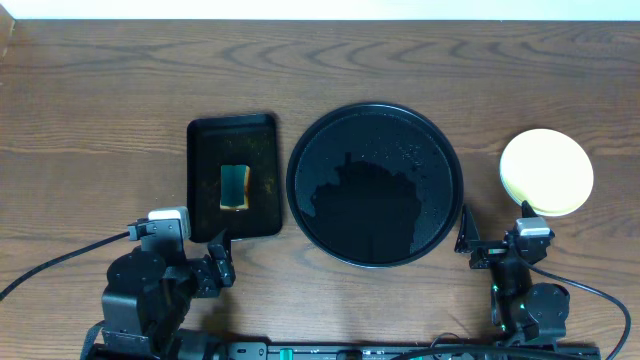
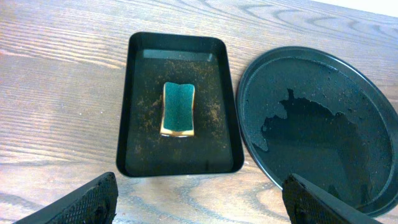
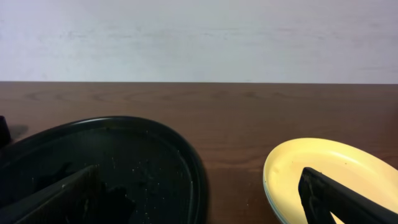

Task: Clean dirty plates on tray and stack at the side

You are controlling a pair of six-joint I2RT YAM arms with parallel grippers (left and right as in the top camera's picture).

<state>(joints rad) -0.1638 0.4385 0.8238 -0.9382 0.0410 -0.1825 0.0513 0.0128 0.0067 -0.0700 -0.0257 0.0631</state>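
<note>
Fingers of the left gripper stood wide apart and held nothing, their dark tips hanging above bare wood just short of the near rims of both trays. Those of the right gripper were spread even wider and gripped nothing; in its own view one tip showed in front of the round tray and the other in front of the yellow plate.

That yellow plate lay flat on the table to the right of the round tray, apart from it, its upper face pale and clean. A thin mint-tinged edge showed under its left rim in the right wrist view, though how many plates lay beneath could not be told.

The round tray sat mid-table, glossy black, with fine specks scattered over it and a dark reflection in its sheen. Just to its left lay the smaller rectangular tray, dusted with brown crumbs. A sponge rested near its middle, green face up over a yellow layer.

Dark wood grain ran across the table, and a black cable trailed from the left arm's wrist
</note>
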